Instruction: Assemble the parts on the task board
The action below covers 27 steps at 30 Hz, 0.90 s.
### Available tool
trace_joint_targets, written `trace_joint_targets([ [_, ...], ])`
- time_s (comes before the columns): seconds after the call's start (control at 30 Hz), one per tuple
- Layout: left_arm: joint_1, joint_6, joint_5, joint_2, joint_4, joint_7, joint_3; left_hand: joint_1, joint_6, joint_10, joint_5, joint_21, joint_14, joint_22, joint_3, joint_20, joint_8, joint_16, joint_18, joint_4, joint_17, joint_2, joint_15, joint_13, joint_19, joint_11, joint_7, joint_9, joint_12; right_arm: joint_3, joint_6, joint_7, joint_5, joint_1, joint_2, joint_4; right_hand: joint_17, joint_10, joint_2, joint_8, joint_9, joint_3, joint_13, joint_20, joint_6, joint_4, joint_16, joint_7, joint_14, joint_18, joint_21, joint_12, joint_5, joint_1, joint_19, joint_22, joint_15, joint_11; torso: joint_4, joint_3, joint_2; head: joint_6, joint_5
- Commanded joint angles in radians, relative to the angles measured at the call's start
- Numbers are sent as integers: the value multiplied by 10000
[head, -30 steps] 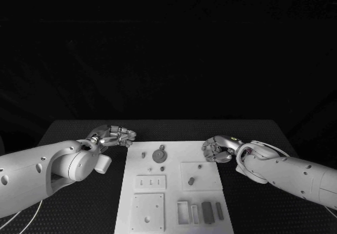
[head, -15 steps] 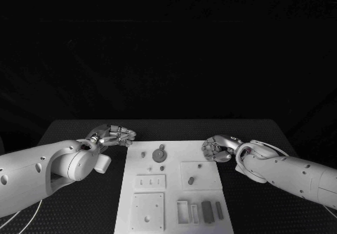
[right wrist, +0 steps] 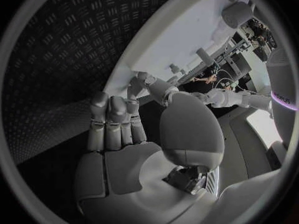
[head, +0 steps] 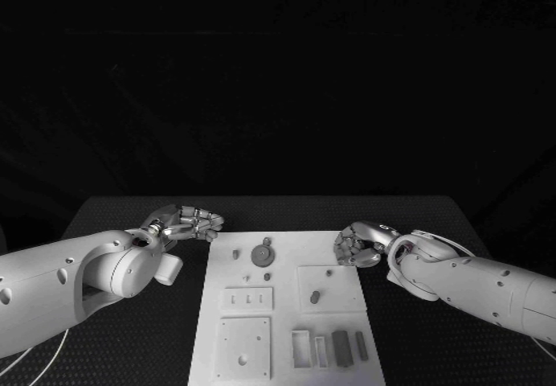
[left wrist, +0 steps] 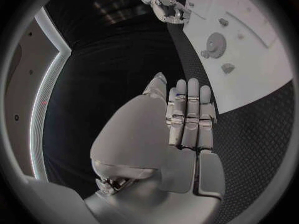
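The white task board [head: 284, 283] lies in the middle of the table. On it are a grey gear [head: 263, 257], a small peg [head: 315, 297] and two dark bars [head: 342, 347] near the front. My left hand [head: 186, 223] hovers off the board's far left corner with its fingers curled in on nothing. My right hand [head: 361, 244] is at the board's far right edge, fingers also curled in and empty. The left wrist view shows the left hand [left wrist: 187, 119] beside the board [left wrist: 255, 79] and gear [left wrist: 216, 44]. In the right wrist view the right hand [right wrist: 121, 129] has its thumb close to the board's [right wrist: 162, 40] edge.
The black ribbed table [head: 116, 217] surrounds the board on all sides. White raised blocks [head: 248, 301] and open slots [head: 302, 349] stand on the board's near half. Both white forearms lie over the table at either side of the board.
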State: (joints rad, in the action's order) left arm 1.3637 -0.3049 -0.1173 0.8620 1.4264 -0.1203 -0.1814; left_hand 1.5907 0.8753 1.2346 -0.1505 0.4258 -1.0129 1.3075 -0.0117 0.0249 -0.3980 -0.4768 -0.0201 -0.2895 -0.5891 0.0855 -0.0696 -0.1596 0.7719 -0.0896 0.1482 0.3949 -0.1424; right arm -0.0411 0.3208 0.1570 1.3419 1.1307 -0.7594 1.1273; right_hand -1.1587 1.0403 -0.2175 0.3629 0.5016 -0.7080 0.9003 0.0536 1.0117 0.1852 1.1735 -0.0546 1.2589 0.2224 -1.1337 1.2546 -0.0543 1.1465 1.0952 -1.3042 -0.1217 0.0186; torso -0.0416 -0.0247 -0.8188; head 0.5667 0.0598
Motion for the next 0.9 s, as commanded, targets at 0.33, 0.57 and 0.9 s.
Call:
trace_joint_targets([
  [0.33, 3, 161, -79, 2, 31, -39, 5, -15, 19, 31, 47, 51, -26, 163, -2, 14, 42, 43, -178, -5, -20, -11, -43, -13, -80, -43, 68, 15, 56, -9, 181, -16, -11, -21, 8, 45, -41, 98, 329, 144, 107, -203, -17, 71, 645, -144, 67, -226, 31, 394, -62, 22, 55, 20, 24, -14, -122, 129, 9, 4, -1, 20, -7],
  [0.57, 3, 138, -146, -4, 14, 68, 5, -22, 38, 80, 52, 57, -32, 163, -10, 13, 42, 51, -178, -11, -33, -53, -43, -30, -79, -25, 60, 32, 38, -7, 280, -104, -154, -19, -36, 139, -51, 110, 420, 141, 138, -381, -16, 95, 650, -139, 78, -227, 46, 394, -66, 14, 55, 71, 33, -10, -132, 134, 0, 4, 2, 8, 9],
  [0.9, 8, 424, -985, -60, 64, 500, 6, -674, 362, 422, 57, 132, -127, 174, -22, 47, -16, 87, -185, -28, -154, -344, -8, -149, -66, 139, -106, 182, -63, 97, 325, -691, -306, 294, -112, 649, -65, 136, 409, 155, 166, -473, -7, 114, 685, -101, 101, -216, 72, 394, -87, 26, 55, 65, 57, -13, -139, 144, 28, -8, 24, -46, -9],
])
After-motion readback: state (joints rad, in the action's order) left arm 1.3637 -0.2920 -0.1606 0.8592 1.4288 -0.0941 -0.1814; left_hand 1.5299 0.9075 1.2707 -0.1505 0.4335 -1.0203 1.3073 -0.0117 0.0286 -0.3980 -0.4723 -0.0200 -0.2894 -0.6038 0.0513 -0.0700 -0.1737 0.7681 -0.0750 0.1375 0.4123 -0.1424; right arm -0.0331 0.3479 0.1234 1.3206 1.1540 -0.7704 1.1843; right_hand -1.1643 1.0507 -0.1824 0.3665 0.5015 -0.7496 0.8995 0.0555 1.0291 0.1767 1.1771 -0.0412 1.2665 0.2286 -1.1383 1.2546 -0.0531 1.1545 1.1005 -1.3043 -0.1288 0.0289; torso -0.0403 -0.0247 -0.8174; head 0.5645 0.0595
